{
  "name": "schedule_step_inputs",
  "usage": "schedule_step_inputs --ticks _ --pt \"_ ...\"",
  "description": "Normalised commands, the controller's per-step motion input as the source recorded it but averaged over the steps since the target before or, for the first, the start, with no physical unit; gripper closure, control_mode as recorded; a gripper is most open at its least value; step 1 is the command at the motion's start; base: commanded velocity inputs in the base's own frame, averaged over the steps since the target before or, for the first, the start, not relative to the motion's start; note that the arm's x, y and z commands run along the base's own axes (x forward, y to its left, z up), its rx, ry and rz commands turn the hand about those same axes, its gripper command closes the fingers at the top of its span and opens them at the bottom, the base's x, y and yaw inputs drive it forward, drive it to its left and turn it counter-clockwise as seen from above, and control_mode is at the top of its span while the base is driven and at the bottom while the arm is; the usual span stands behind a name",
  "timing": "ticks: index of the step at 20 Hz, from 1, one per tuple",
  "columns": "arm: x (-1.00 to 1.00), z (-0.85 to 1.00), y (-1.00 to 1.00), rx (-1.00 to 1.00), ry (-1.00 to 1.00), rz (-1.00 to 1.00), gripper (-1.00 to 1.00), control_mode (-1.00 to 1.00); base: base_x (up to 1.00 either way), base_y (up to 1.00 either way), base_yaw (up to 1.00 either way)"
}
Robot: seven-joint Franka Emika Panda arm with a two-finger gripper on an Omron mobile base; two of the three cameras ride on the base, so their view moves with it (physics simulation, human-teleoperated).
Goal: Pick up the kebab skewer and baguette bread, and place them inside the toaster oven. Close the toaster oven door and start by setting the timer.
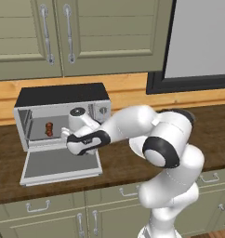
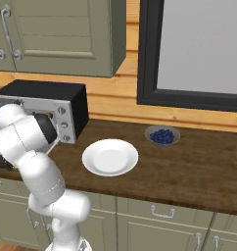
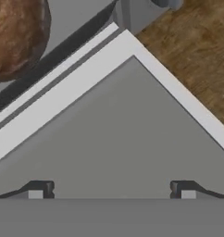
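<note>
The toaster oven (image 1: pixel 63 95) stands on the counter with its door (image 1: pixel 49 162) dropped flat. The kebab skewer (image 1: pixel 49 128) lies inside the cavity at the left. In the hand view the brown baguette bread (image 3: pixel 16 37) rests inside the oven, just past the door hinge. My gripper (image 3: pixel 111 192) is open, with its fingertips (image 3: pixel 40 190) wide apart and nothing between them. It points down at the door's glass (image 3: pixel 114 139) near the door's right corner. My hand (image 1: pixel 86 141) hovers over the door's right part, in front of the cavity. The knobs (image 2: pixel 61 125) are on the oven's right panel.
A white plate (image 2: pixel 110 157) lies on the wooden counter (image 2: pixel 199 166) to the right of the oven. A bowl of blueberries (image 2: pixel 162 136) sits further right, under the window. Upper cabinets (image 1: pixel 54 32) hang above the oven.
</note>
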Motion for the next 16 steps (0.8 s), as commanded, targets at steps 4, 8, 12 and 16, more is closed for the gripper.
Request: schedule_step_inputs --ticks 4,8,12,16 --pt "0.56 -0.03 0.00 0.00 0.00 -0.19 -1.00 -1.00 0.00 0.00 0.00" --pt "0.48 -0.03 0.05 0.00 0.00 -0.19 -1.00 -1.00 0.00 0.00 0.00" --pt "0.26 -0.03 0.23 0.00 -0.02 -0.16 -1.00 -1.00 0.00 0.00 0.00" --pt "0.07 0.00 0.16 0.00 -0.01 -0.13 -1.00 -1.00 0.00 0.00 0.00"
